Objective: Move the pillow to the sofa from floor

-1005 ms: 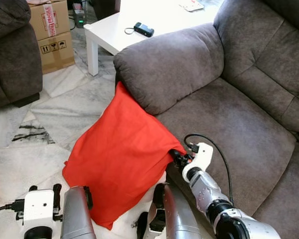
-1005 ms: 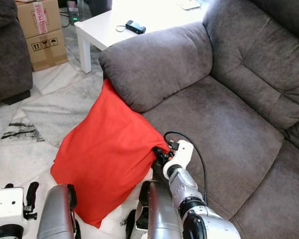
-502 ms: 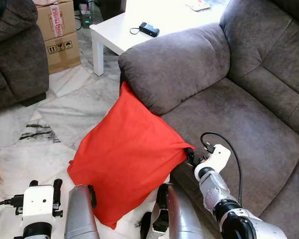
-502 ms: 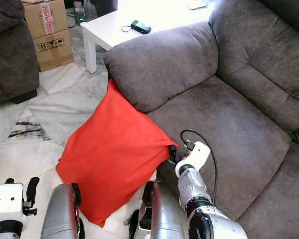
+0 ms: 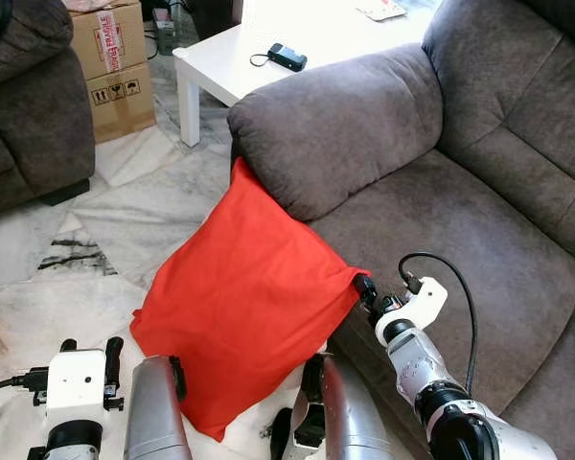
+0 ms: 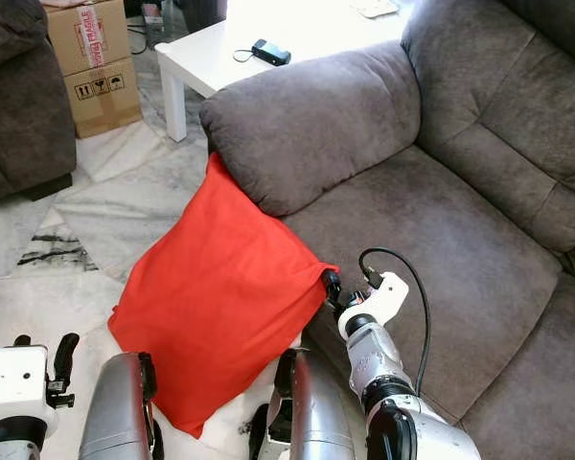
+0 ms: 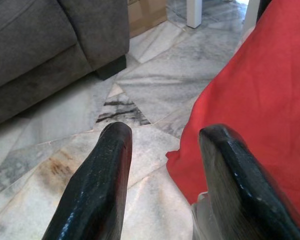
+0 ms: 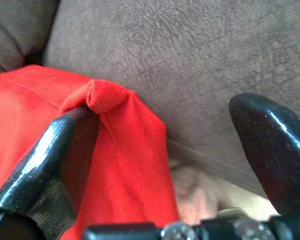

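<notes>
**Right gripper at pillow corner, jaws parted**

Since half a second ago, the right gripper [image 6: 332, 290] has edged a little further along the sofa front, and the pillow's corner has gone with it.

- Right gripper: fingers spread wide; one finger [image 8: 50, 165] touches the pillow's corner, the other stands apart over the seat. Nothing clamped.
- Pillow [image 5: 240, 307]: red, on the marble floor [image 5: 125, 206], leaning against the sofa [image 5: 460, 240] below its armrest.
- Left gripper [image 7: 165, 185]: open, empty, low over the floor beside the pillow's edge.
- Background: white table [image 5: 259, 38], cardboard boxes [image 5: 115, 67].
</notes>
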{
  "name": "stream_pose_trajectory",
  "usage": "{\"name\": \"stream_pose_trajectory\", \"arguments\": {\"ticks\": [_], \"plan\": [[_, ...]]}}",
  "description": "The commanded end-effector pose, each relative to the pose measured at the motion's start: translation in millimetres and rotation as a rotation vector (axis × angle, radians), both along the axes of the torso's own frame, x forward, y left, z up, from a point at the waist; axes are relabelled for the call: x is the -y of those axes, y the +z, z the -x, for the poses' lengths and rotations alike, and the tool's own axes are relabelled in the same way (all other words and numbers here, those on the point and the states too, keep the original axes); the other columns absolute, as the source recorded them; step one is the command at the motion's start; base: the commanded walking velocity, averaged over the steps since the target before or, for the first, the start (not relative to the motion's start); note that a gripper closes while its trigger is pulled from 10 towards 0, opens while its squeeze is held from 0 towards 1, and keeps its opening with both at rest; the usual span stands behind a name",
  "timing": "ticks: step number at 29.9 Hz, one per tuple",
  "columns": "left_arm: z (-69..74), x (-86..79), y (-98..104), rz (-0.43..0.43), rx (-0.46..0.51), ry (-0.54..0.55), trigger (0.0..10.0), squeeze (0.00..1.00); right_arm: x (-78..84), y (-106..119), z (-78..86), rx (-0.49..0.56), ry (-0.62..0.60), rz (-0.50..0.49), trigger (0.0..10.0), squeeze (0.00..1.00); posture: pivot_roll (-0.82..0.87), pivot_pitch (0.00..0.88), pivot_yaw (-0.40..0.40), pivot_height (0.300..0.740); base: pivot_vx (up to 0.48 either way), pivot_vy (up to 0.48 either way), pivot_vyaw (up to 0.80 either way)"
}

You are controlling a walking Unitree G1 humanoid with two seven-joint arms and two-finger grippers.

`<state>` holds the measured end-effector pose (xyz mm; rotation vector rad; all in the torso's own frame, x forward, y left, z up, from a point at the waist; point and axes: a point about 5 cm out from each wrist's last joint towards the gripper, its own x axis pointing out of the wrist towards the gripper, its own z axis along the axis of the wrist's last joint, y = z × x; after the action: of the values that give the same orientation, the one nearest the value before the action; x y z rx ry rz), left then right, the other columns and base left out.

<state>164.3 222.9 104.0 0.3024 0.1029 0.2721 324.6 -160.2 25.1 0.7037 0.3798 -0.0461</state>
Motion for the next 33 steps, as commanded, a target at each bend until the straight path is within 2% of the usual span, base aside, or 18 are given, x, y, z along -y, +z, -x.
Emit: {"name": "stream_pose_trajectory", "arguments": {"ticks": [1,3,4,6,8,11,15,17,18,19,21,22,24,26,29,33], "plan": [[3.0,4.9,-6,0.025,-0.041,-0.021,10.0,0.00,25.1,-8,8.9,-0.070,-0.016,0.179,10.0,0.00,0.29,0.215,-0.226,0.572,0.000,0.000,0.00],[1.8,5.9,-7,0.030,-0.043,-0.027,10.0,0.00,35.3,-12,14.1,-0.094,0.021,0.326,10.0,0.00,0.27,0.210,-0.225,0.572,0.000,0.000,0.00],[1.8,5.9,-7,0.030,-0.043,-0.027,10.0,0.00,35.3,-12,14.1,-0.094,0.021,0.326,10.0,0.00,0.27,0.210,-0.225,0.572,0.000,0.000,0.00],[0.3,7.9,-9,0.036,-0.047,-0.037,10.0,0.00,41.6,-16,20.1,-0.104,0.107,0.444,10.0,0.00,0.27,0.210,-0.226,0.572,0.000,0.000,0.00],[-0.5,8.7,-10,0.038,-0.047,-0.040,10.0,0.00,44.5,-18,22.7,-0.121,0.126,0.462,10.0,0.00,0.27,0.208,-0.225,0.572,0.000,0.000,0.00],[-1.2,9.4,-10,0.041,-0.048,-0.047,10.0,0.00,52.8,-17,23.3,-0.108,0.053,0.338,10.0,0.00,0.27,0.206,-0.225,0.572,0.000,0.000,0.00],[-1.7,9.8,-9,0.042,-0.047,-0.051,10.0,0.00,56.4,-12,19.9,-0.078,0.009,0.248,10.0,0.00,0.27,0.206,-0.223,0.572,0.000,0.000,0.00],[-1.8,10.4,-10,0.044,-0.047,-0.055,10.0,0.00,57.3,-6,15.6,-0.037,-0.007,0.170,10.0,0.00,0.27,0.205,-0.223,0.572,0.000,0.000,0.00],[-2.2,11.5,-9,0.047,-0.046,-0.059,10.0,0.00,59.5,0,11.6,-0.001,-0.040,0.103,10.0,0.00,0.27,0.204,-0.223,0.572,0.000,0.000,0.00],[-2.3,11.8,-9,0.048,-0.045,-0.060,10.0,0.00,60.3,1,10.7,0.007,-0.053,0.083,10.0,0.00,0.27,0.204,-0.223,0.572,0.000,0.000,0.00],[-2.4,12.1,-10,0.051,-0.045,-0.064,10.0,0.00,61.0,7,6.5,0.052,-0.092,-0.046,10.0,0.00,0.27,0.204,-0.223,0.572,0.000,0.000,0.00],[-2.6,12.2,-10,0.053,-0.044,-0.066,10.0,0.00,56.8,10,4.5,0.083,-0.075,-0.109,10.0,0.00,0.27,0.202,-0.223,0.572,0.000,0.000,0.00],[-2.7,12.4,-10,0.055,-0.044,-0.067,10.0,0.00,50.5,11,3.5,0.105,-0.039,-0.145,10.0,0.00,0.26,0.201,-0.223,0.572,0.000,0.000,0.00],[-2.7,13.0,-10,0.056,-0.044,-0.069,10.0,0.00,43.2,10,3.6,0.116,0.011,-0.157,10.0,0.00,0.27,0.198,-0.224,0.572,0.000,0.000,0.00],[-2.6,13.7,-10,0.058,-0.044,-0.072,10.0,0.00,22.7,5,7.8,0.133,0.119,-0.200,10.0,0.00,0.27,0.197,-0.226,0.572,0.000,0.000,0.00],[-1.5,14.1,-11,0.060,-0.044,-0.071,10.0,0.00,9.3,-6,15.7,0.097,0.163,-0.202,10.0,0.00,0.27,0.199,-0.229,0.572,0.000,0.000,0.00]]}}
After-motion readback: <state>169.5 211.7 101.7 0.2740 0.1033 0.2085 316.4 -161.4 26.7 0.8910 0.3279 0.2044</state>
